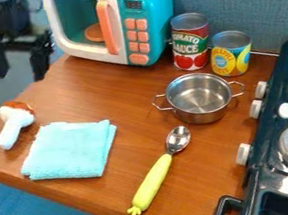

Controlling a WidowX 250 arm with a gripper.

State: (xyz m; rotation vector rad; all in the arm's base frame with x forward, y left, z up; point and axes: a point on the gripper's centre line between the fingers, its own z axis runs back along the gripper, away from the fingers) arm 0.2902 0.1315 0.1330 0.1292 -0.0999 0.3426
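Hanging open and empty, my pincer (19, 76) has the toy mushroom (16, 124) toward the camera from it, on the worktop (82, 100). The mushroom's long axis runs from its cap, nearer me, to its stem, pointing away. Beside me stands the toy microwave (119, 24).

On the wooden table, I see a steel pot (199, 96) between two cans and a green-handled spoon (157, 175).
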